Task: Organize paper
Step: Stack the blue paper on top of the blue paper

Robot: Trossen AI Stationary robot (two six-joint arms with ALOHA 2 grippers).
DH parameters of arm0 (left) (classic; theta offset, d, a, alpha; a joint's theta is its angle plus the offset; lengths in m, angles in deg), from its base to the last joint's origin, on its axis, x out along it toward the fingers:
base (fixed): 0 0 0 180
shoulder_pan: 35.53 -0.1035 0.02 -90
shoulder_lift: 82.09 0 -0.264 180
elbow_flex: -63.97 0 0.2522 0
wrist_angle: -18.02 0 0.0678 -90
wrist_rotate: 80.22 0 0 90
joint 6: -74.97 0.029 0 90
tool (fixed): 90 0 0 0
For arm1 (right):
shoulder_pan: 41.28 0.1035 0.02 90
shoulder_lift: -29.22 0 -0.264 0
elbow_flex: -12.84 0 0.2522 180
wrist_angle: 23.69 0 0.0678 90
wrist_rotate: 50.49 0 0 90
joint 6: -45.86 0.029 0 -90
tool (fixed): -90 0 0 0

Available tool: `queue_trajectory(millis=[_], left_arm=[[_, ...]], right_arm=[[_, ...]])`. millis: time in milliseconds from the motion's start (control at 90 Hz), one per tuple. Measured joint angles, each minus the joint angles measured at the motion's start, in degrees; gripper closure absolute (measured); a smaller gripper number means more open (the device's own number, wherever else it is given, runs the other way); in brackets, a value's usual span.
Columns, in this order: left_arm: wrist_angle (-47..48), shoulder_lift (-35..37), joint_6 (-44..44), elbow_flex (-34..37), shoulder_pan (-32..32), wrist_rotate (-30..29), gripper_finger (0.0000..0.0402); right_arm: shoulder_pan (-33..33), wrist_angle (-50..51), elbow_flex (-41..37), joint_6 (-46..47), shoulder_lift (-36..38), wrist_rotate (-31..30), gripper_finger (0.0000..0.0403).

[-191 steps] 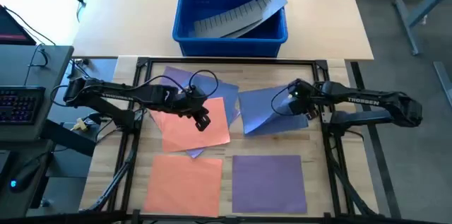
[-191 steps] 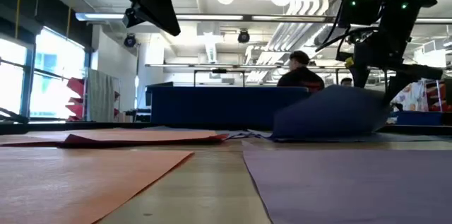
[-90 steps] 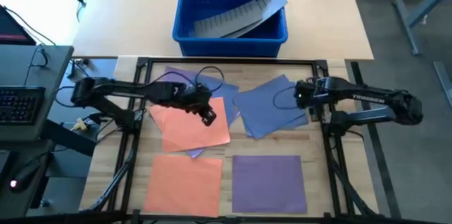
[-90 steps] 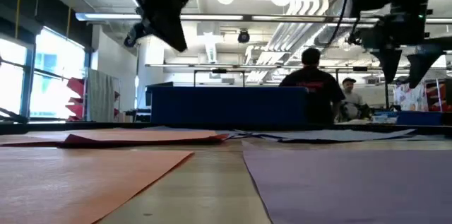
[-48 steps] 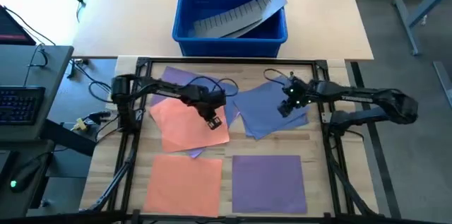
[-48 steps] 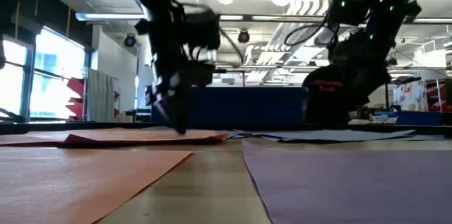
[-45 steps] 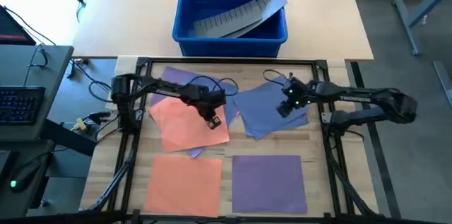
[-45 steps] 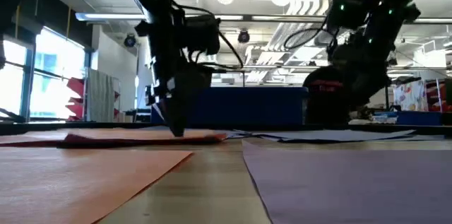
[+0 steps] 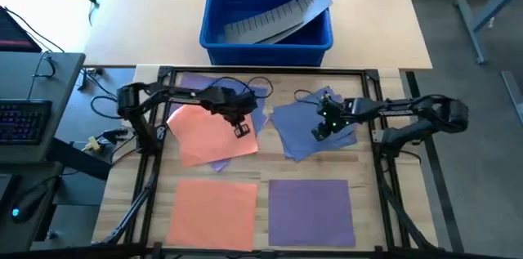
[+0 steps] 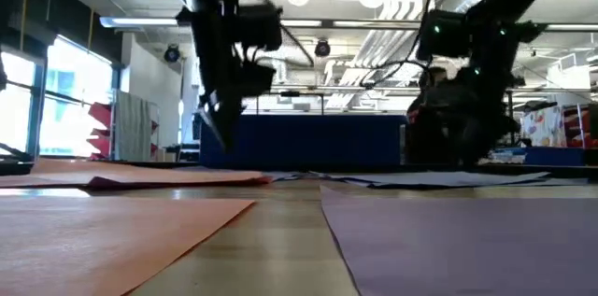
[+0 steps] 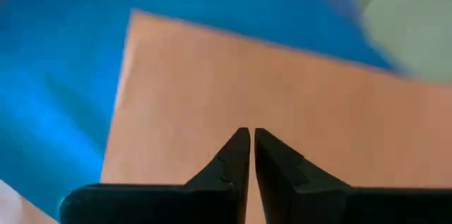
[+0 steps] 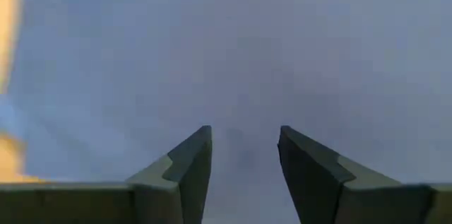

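Left pincer (image 11: 248, 155) nearly closed over orange paper (image 9: 211, 135), grip unclear; right pincer (image 12: 244, 164) open above blue paper (image 9: 304, 127)

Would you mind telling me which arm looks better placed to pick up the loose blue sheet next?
Probably the right. The right gripper is directly over the blue sheet with its fingers open, while the left gripper is shut over the orange sheet.

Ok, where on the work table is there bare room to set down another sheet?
Bare wood shows between the front orange sheet and front purple sheet, and beside the blue sheet toward the right frame. The back is crowded: the left gripper and right gripper work there.
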Motion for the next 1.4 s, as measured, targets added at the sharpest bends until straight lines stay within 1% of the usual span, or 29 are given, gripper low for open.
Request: queue_trajectory(millis=[56, 100, 178, 233, 322, 411, 467, 589, 700, 811, 933, 989, 1100, 1222, 1289, 1400], left_arm=[[-1.6, 0.5, -1.3, -1.4, 0.8, 1.6, 0.0401], [-4.0, 0.6, -2.4, -2.1, 1.3, 3.9, 0.0401], [-11.7, -0.5, -4.5, -2.3, 2.3, 8.9, 0.0401], [-17.4, -2.4, -6.2, -2.3, 2.8, 11.0, 0.0401], [-24.6, -5.9, -9.9, -2.3, 3.3, 13.1, 0.0401], [-29.6, -9.4, -13.7, -2.3, 3.2, 16.1, 0.0401], [-32.2, -11.4, -15.3, -2.3, 3.2, 17.7, 0.0402], [-34.4, -15.0, -16.9, -2.3, 3.2, 21.2, 0.0402], [-33.5, -16.7, -17.2, -2.3, 3.3, 22.2, 0.0401], [-32.8, -16.8, -17.2, -2.3, 3.1, 22.2, 0.0401], [-31.0, -16.8, -16.1, -2.3, 3.1, 21.2, 0.0401], [-30.3, -16.8, -15.1, -2.3, 3.2, 20.3, 0.0401], [-29.6, -16.8, -14.1, -2.3, 2.8, 19.9, 0.0401], [-29.5, -16.8, -13.2, -2.3, 2.6, 19.4, 0.0401], [-29.4, -16.8, -13.2, -2.3, 2.6, 19.2, 0.0401], [-29.2, -16.8, -13.2, -2.3, 2.5, 19.0, 0.0401]], right_arm=[[-0.6, 3.5, 2.4, 0.2, 1.1, -1.3, 0.0256], [-1.8, 7.7, 4.1, 1.2, 1.8, -4.2, 0.0257], [-5.4, 15.7, 5.4, 2.7, 2.2, -10.2, 0.0257], [-9.1, 19.0, 5.4, 1.9, 2.1, -11.3, 0.0257], [-15.3, 20.7, 4.3, -0.1, 1.0, -11.5, 0.0263], [-20.3, 21.5, 3.8, -1.3, -1.5, -12.6, 0.0280], [-22.4, 21.1, 3.8, -2.6, -3.7, -12.9, 0.0294], [-25.1, 21.1, 3.8, -4.9, -9.6, -13.7, 0.0333], [-25.8, 22.1, 3.8, -8.2, -14.9, -13.4, 0.0371], [-25.6, 23.2, 4.4, -12.2, -17.9, -11.8, 0.0398], [-23.9, 25.9, 4.6, -13.3, -17.6, -10.6, 0.0399], [-22.9, 28.2, 4.7, -13.3, -16.5, -7.9, 0.0399], [-21.7, 28.9, 5.3, -13.4, -14.6, -4.9, 0.0402], [-20.2, 30.8, 5.2, -12.8, -14.3, -2.5, 0.0403], [-19.4, 30.6, 5.2, -12.5, -14.3, -3.1, 0.0403], [-18.6, 32.1, 5.4, -8.7, -14.3, -9.3, 0.0403]])
